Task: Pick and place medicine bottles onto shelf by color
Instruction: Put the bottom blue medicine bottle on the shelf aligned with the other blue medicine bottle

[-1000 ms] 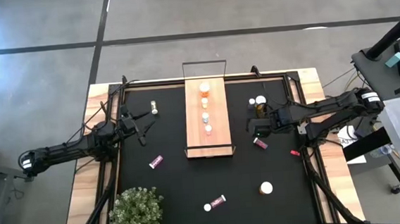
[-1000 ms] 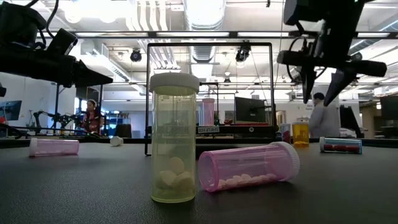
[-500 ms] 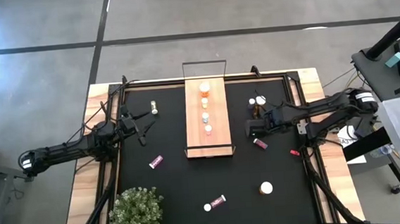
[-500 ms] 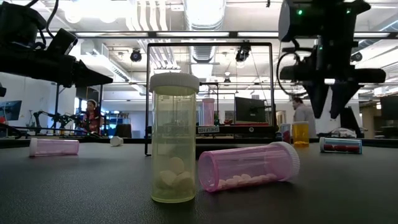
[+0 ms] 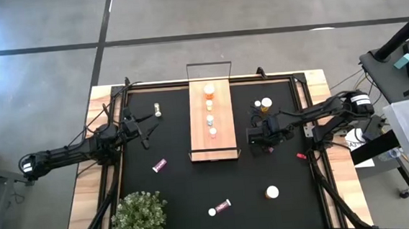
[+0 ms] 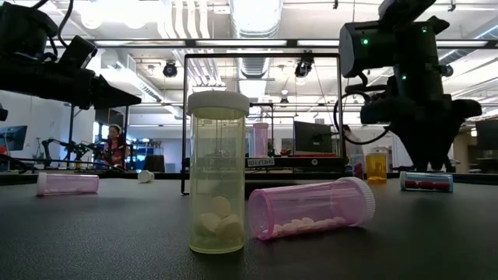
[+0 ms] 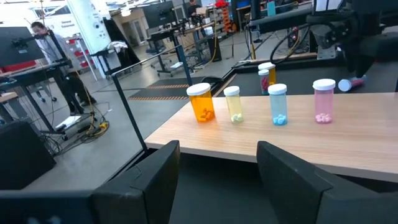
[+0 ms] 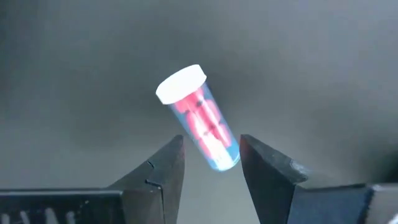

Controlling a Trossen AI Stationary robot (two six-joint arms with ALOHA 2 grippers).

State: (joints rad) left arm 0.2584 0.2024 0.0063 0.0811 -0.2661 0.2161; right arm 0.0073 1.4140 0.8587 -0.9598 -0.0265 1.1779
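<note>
A small bottle (image 8: 205, 127) with a white cap and red pills lies on its side on the black mat, right of the shelf (image 5: 213, 148). My right gripper (image 8: 211, 155) points down over it, open. Its fingertips stand on either side of the bottle's bottom end, and I see no touch. In the low view this gripper (image 6: 429, 162) hangs just above that bottle (image 6: 426, 182). On the light-wood shelf stand an orange (image 7: 202, 102), a yellowish (image 7: 233, 104), a blue (image 7: 278, 104) and a pink bottle (image 7: 323, 101). My left gripper (image 7: 217, 162) waits open at the shelf's left side.
Two more bottles (image 5: 262, 105) stand beyond the right gripper, and a white-capped one (image 5: 272, 192) nearer the front. Pink bottles lie at the left (image 5: 159, 164) and the front (image 5: 223, 205). A yellowish bottle (image 6: 219, 173) stands by the low camera. A potted plant (image 5: 139, 218) fills the near left corner.
My right gripper has come down and a little toward the table's near edge, until it stands over the lying red-pill bottle. Its wrist has rolled on the way, and the gap between its fingers has narrowed. The bottle has not moved.
</note>
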